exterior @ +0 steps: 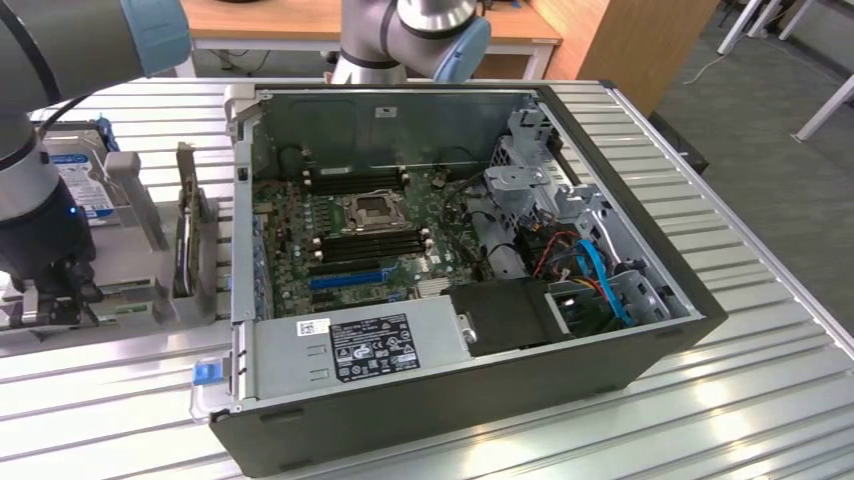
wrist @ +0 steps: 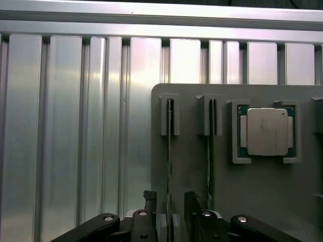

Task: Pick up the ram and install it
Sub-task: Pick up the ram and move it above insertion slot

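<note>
The ram (wrist: 169,151) is a thin stick standing on edge in a slot of a grey holder (wrist: 192,176). A second stick (wrist: 211,151) stands in the neighbouring slot. My gripper (wrist: 169,214) is open and low over the near end of the first stick, one dark finger (wrist: 150,201) on each side with small gaps to it. In the exterior view my gripper (exterior: 51,295) hangs at the holder's (exterior: 134,275) near end, left of the open computer case (exterior: 467,400). The motherboard's black memory slots (exterior: 374,243) lie beside the processor socket (exterior: 371,211).
A square silver processor chip (wrist: 266,132) sits in its own pocket of the holder beside the sticks. A hard drive with a blue-white label (exterior: 83,185) stands at the holder's far end. The case's drive cage (exterior: 527,190) and cables (exterior: 601,280) crowd its right side. Ribbed metal table (wrist: 65,126) all around.
</note>
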`<action>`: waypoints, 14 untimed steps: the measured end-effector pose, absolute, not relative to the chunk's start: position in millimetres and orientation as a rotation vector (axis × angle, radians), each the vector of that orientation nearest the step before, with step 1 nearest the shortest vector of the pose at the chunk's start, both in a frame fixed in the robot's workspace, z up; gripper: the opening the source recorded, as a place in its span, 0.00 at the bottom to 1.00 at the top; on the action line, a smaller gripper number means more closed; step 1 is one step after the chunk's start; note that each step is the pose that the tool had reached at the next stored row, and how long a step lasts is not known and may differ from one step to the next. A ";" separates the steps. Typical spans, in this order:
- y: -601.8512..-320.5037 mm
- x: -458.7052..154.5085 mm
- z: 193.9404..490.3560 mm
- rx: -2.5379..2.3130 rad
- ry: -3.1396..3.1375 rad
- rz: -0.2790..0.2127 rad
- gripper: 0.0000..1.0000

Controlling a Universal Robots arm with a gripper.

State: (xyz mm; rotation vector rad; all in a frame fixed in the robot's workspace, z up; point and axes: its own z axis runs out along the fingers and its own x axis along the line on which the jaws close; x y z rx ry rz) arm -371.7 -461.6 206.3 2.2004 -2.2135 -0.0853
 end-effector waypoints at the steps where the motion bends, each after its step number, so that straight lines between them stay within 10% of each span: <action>1: -461.6 -370.1 206.2 2.200 -2.213 -0.086 0.35; 14: -461.6 -368.4 201.7 2.200 -2.213 -0.086 0.35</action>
